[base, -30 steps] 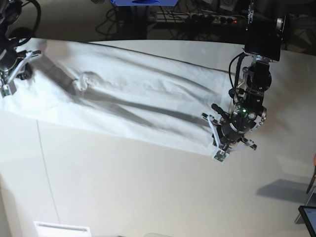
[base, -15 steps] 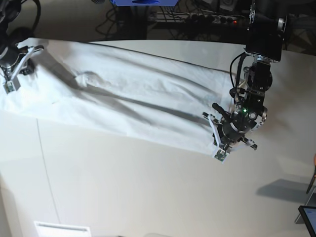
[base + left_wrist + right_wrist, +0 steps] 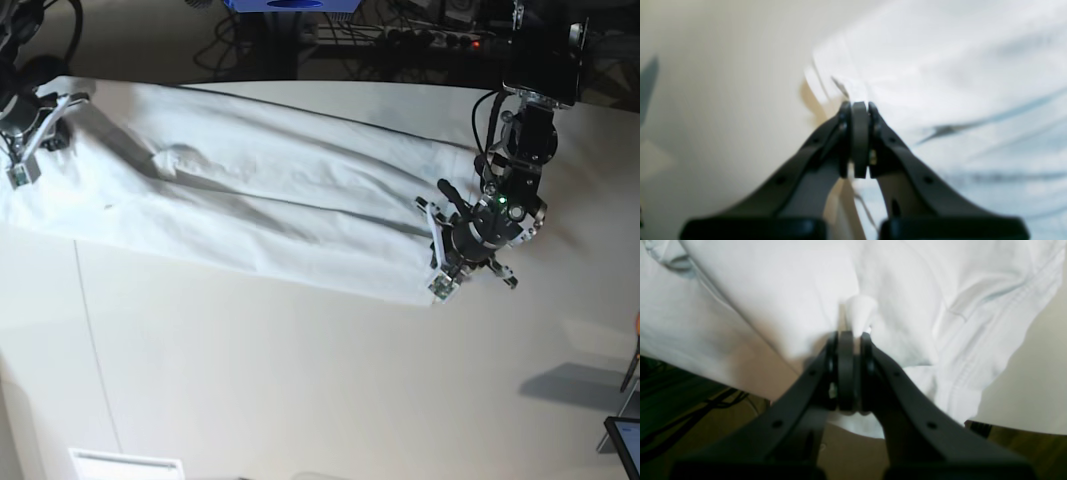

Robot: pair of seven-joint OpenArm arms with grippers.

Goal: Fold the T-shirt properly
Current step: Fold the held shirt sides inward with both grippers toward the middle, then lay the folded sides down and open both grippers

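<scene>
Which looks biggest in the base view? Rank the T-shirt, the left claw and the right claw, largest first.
1. The T-shirt, stretched across the table, is by far the largest.
2. The left claw looks next.
3. The right claw looks smallest, though it is partly cut off at the frame edge, so ranking the two claws is unsure.

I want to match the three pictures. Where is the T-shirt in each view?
Base: the T-shirt stretches across the table's upper half, between both grippers.
Left wrist: right side, its edge pinched in the left gripper.
Right wrist: top and centre, a fold pinched in the right gripper.
Shared landmark: the off-white tabletop.
</scene>
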